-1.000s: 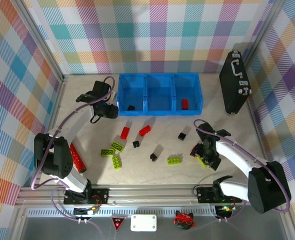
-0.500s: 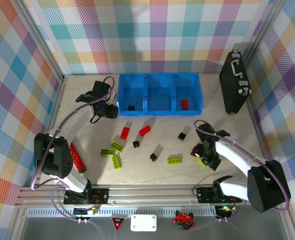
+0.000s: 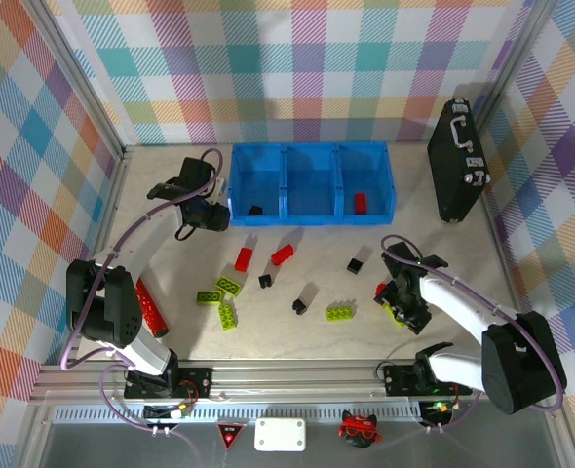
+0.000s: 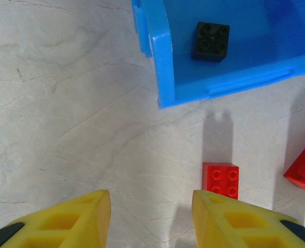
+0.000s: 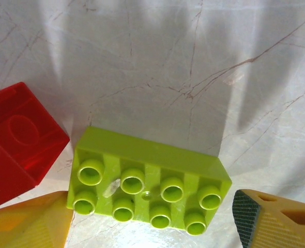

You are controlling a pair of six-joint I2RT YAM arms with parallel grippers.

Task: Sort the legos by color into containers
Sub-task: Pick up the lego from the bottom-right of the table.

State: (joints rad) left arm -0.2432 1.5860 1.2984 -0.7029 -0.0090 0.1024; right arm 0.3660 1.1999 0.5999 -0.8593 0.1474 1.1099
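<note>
over on the left, the left pincer (image 4: 151,206) hangs partly open and empty, just outside the near corner of the bright-blue plastic row of three bins (image 4: 163,62). a small black studded brick (image 4: 210,41) lies inside the bin ahead of it, and a small red square brick (image 4: 220,180) lies just off its right finger. on the right, the right pincer (image 5: 147,222) is down low, open, gripping nothing. its yellow fingers (image 5: 33,222) flank a lime-green eight-stud plastic brick (image 5: 150,183) whose long axis runs finger to finger, so closing would likely pinch it end to end. a red plastic block (image 5: 15,139) sits just beside the brick's left end and might get nudged. this arm is plainly the nearer one.
</note>
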